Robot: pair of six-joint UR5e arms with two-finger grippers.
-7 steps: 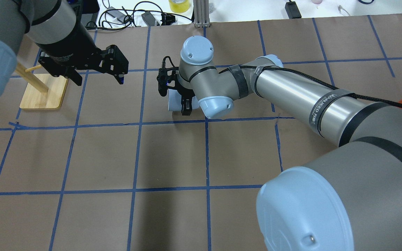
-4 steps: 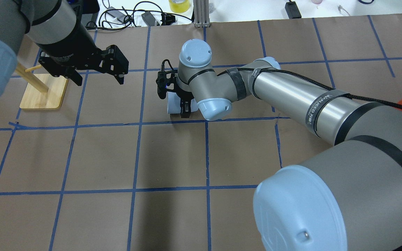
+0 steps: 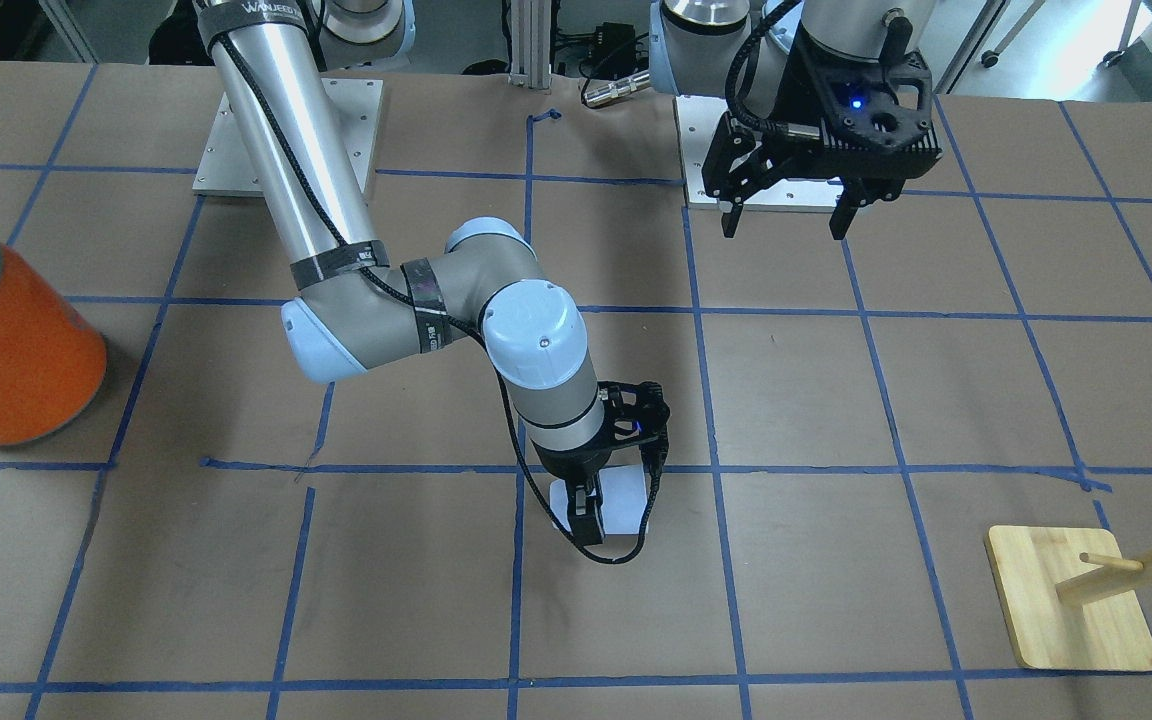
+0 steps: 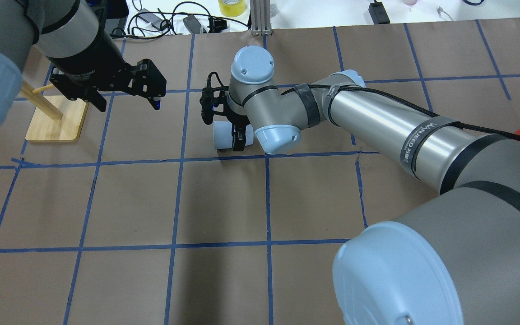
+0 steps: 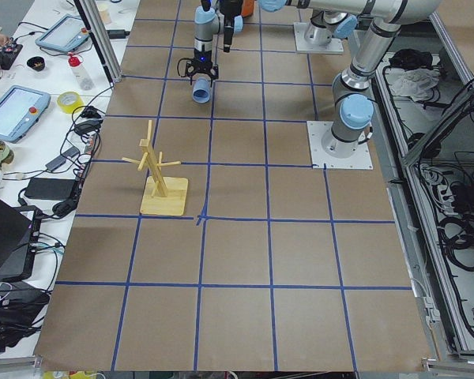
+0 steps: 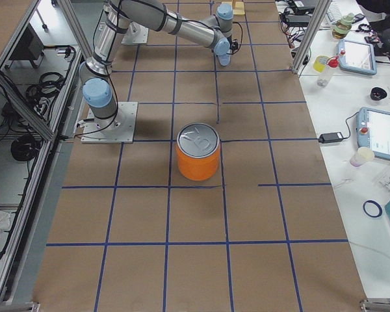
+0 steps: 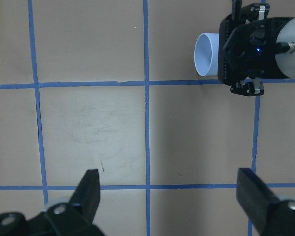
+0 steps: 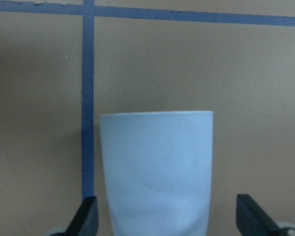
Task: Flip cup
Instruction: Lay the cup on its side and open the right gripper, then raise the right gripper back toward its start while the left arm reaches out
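Note:
The cup (image 4: 221, 134) is a small pale blue-white tumbler lying on its side on the brown paper. It also shows in the front view (image 3: 624, 500), the left wrist view (image 7: 206, 54) and the right wrist view (image 8: 157, 172). My right gripper (image 4: 235, 131) points down over it, its fingers (image 8: 88, 216) straddling the cup's narrower end with a small gap on each side. It is open. My left gripper (image 4: 127, 97) hovers open and empty to the cup's left, above the table (image 3: 784, 220).
A large orange can (image 3: 11, 350) with a silver top stands far to my right (image 6: 197, 153). A wooden peg stand (image 4: 57, 119) sits on the left, under my left arm. Cables lie beyond the table's far edge (image 4: 188, 18).
My right wrist and gripper have shifted slightly to the left in the overhead view. The cup's visible end sits a touch further left. The left gripper has not moved.

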